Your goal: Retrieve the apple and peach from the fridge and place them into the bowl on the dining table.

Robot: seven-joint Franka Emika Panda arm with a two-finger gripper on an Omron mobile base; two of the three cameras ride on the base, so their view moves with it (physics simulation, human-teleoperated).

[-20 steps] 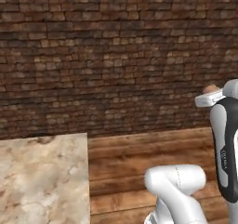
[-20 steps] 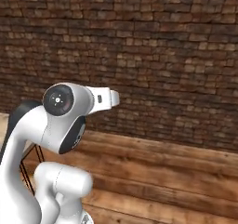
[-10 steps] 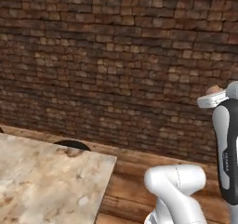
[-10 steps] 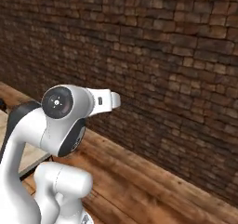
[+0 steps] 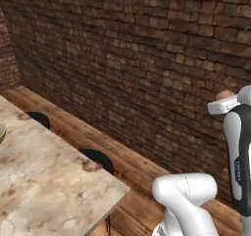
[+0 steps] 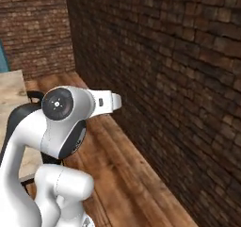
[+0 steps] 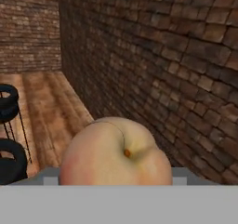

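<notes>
Since the earlier frames the whole scene has swung with the driving base, and more of the table [image 5: 44, 181] is brought into view at lower left. The peach [image 7: 116, 153] is held in the hand [image 7: 116, 179], carried high beside the brick wall [image 6: 188, 80]. The table therefore lies left of and below the hand; the bowl [image 5: 1, 132] is barely glimpsed at its far left edge.

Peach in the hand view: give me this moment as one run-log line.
held: peach | gripper: shut on it | dining table: lower left, left base view | bowl rim: table's left edge | surroundings: brick wall
</notes>
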